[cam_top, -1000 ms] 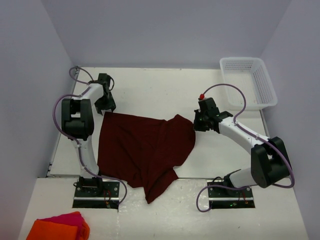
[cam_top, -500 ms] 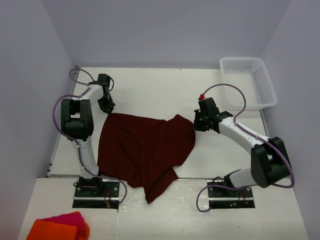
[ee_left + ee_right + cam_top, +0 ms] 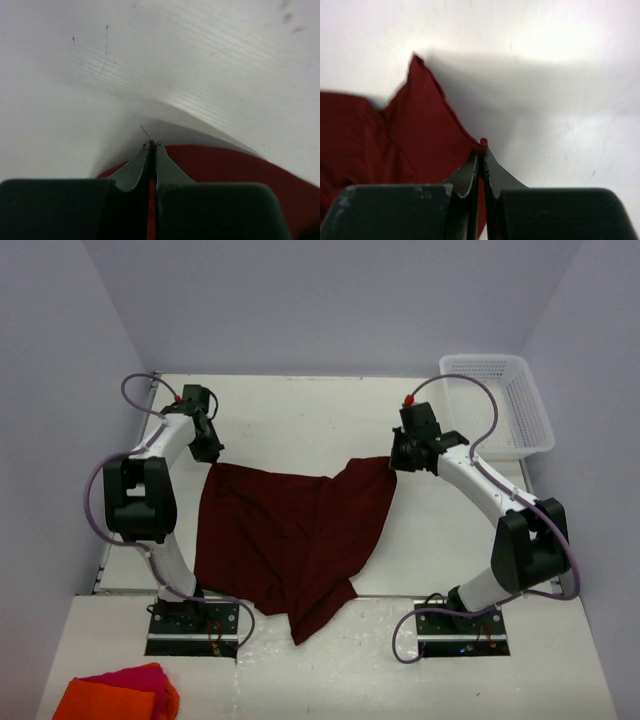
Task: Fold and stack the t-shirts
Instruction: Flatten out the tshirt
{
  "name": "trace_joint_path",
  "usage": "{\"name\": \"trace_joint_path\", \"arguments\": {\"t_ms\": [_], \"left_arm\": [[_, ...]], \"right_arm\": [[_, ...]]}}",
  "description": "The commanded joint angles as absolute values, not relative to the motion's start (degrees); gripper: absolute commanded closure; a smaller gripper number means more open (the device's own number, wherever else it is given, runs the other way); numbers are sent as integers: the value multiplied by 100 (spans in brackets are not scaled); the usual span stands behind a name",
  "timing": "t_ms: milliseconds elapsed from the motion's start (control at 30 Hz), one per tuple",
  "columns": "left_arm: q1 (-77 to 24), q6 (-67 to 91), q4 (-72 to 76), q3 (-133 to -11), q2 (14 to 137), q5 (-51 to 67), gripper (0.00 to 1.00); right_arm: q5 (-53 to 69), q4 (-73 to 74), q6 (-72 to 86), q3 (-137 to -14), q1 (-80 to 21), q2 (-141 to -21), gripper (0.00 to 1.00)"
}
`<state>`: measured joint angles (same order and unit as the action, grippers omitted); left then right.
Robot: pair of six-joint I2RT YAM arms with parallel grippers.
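A dark maroon t-shirt (image 3: 290,540) lies spread and rumpled over the middle of the white table, one part hanging past the near edge. My left gripper (image 3: 207,452) is shut on its far left corner; in the left wrist view the maroon t-shirt (image 3: 225,162) shows under and between the closed fingertips (image 3: 140,160). My right gripper (image 3: 398,460) is shut on the far right corner, lifted a little. In the right wrist view the t-shirt (image 3: 415,130) hem curls over the gripper (image 3: 482,150) tips.
A white plastic basket (image 3: 497,402) stands at the far right corner. Bright orange and pink cloths (image 3: 120,692) lie at the near left, below the table. Purple walls close in on both sides and the back.
The left gripper has shut on the shirt's far left corner and moved slightly farther away. The right gripper has carried its corner toward the far side, stretching the shirt's upper edge.
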<state>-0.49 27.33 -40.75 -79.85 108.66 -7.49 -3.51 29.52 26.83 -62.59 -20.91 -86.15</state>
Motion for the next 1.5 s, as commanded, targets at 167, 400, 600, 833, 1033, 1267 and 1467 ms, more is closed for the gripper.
{"name": "trace_joint_path", "arguments": {"t_ms": [167,400,600,833,1033,1267,1467], "left_arm": [[0,2268,-3692,-8973,9405,-27,100],[0,1793,-3393,-9904,8597,686,100],[0,1810,-2815,-9660,7009,817,100],[0,1564,-3707,-11396,7478,474,100],[0,1451,-3884,-12436,7129,422,100],[0,1275,-3831,-12742,6609,27,100],[0,1388,-3762,-12946,6645,-35,100]], "right_arm": [[-529,3847,1556,-10595,-1504,-10361,100],[-36,5044,1030,-14076,-1503,-10951,100],[975,4423,493,-13521,-1555,-8885,100],[870,4499,141,-13945,-1591,-8051,100],[1432,4341,115,-13465,-1635,-6832,100],[1775,4323,70,-13692,-1635,-6152,100],[2407,4280,132,-13843,-1626,-6021,100]]}}
